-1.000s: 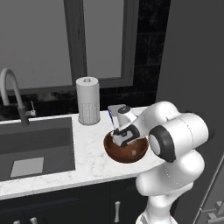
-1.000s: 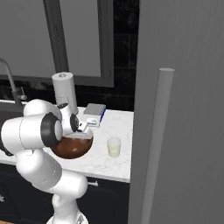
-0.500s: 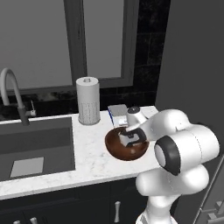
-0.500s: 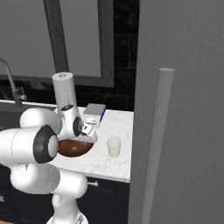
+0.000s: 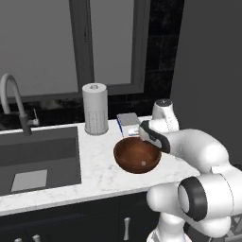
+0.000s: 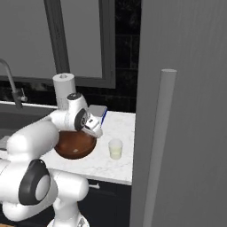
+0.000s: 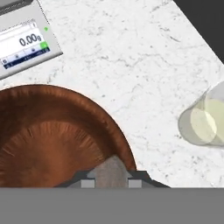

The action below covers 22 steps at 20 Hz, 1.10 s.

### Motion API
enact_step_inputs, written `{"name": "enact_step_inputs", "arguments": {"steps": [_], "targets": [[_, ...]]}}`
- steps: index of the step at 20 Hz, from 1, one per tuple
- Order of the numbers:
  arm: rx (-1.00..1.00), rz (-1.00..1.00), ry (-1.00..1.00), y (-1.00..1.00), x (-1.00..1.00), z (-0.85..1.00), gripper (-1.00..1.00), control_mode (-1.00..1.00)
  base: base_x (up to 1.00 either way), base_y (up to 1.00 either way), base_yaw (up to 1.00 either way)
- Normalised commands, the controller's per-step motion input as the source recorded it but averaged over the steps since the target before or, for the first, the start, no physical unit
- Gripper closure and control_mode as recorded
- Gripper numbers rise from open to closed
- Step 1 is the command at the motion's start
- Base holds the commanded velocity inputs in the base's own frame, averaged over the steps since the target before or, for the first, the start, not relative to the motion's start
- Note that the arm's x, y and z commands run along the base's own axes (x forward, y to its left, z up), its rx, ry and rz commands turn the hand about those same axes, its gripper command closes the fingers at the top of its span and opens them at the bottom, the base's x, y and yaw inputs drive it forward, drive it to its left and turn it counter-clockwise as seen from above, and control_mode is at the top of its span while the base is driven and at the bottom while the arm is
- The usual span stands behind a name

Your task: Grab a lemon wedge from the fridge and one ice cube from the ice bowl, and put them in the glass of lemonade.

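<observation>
Hand view: ice bowl [image 7: 48, 131] reddish-brown, wide, wood-grained.

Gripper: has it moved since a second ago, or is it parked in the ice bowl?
Yes. The gripper has come up out of the ice bowl and swung toward the fridge side, and is now over the bowl's rim nearer the glass of lemonade.
</observation>
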Motion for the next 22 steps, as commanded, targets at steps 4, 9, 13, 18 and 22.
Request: {"name": "enact_step_inputs", "arguments": {"steps": [4,9,13,18,22], "targets": [[0.13,-0.27,0.03,-1.00,-0.05,0.26,1.00,-1.00,0.00,0.00,0.00],[0.06,-0.24,0.11,-0.97,0.01,0.00,1.00,-1.00,0.00,0.00,0.00],[0.01,-0.15,0.05,-0.41,0.04,-0.01,1.00,-1.00,0.00,0.00,0.00],[0.00,0.00,0.02,-0.13,0.14,-0.24,1.00,-1.00,0.00,0.00,0.00],[0.00,0.00,0.03,0.00,0.20,-0.19,1.00,-1.00,0.00,0.00,0.00]]}}
